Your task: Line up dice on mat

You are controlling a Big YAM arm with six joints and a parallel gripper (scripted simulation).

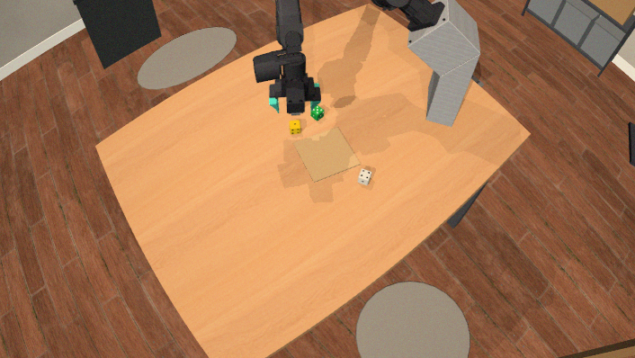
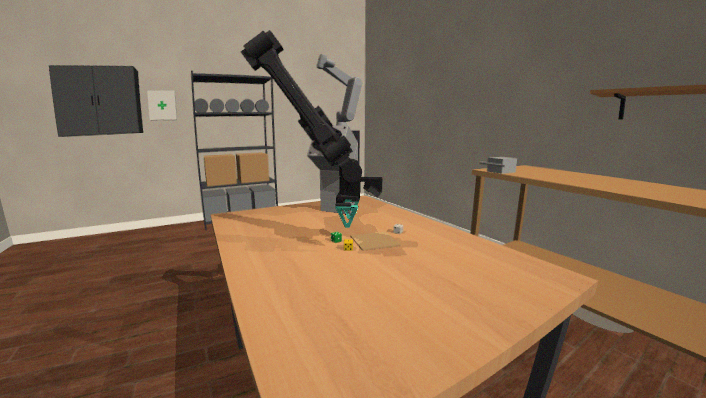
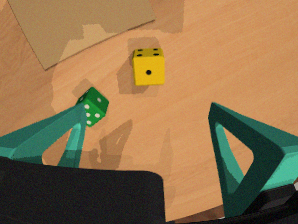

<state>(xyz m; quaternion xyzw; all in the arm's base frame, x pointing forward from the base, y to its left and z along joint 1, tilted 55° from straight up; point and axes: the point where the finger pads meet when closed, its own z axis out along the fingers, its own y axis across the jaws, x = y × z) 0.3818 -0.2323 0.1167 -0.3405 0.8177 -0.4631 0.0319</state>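
My fingers hang spread wide above the wooden counter point(image 1: 234, 234), gripping nothing — bare wood shows in the gap between them in the wrist view. The teal left one point(image 3: 63, 136) sits right beside the green die point(image 3: 93, 107), partly covering its near edge in that view; whether it touches the die I cannot tell. The right one point(image 3: 249, 159) stands well off to the other side, over bare wood.

The green die point(image 1: 317, 112) rests on the counter, off the mat, just beside my wrist housing in the top view. The yellow die point(image 1: 295, 127) lies near it, apart from it, close to the mat's corner but not on it — in the wrist view point(image 3: 148, 68) its top face shows one pip.

The tan mat point(image 1: 326, 154) lies flat on the counter, nothing on it. The white die point(image 1: 364, 176) sits just past its far side from the other two, also off the mat.

From the exterior view my arm point(image 2: 305, 112) slopes down to the fingers point(image 2: 346, 216), which point at the counter just above the green die point(image 2: 336, 237).
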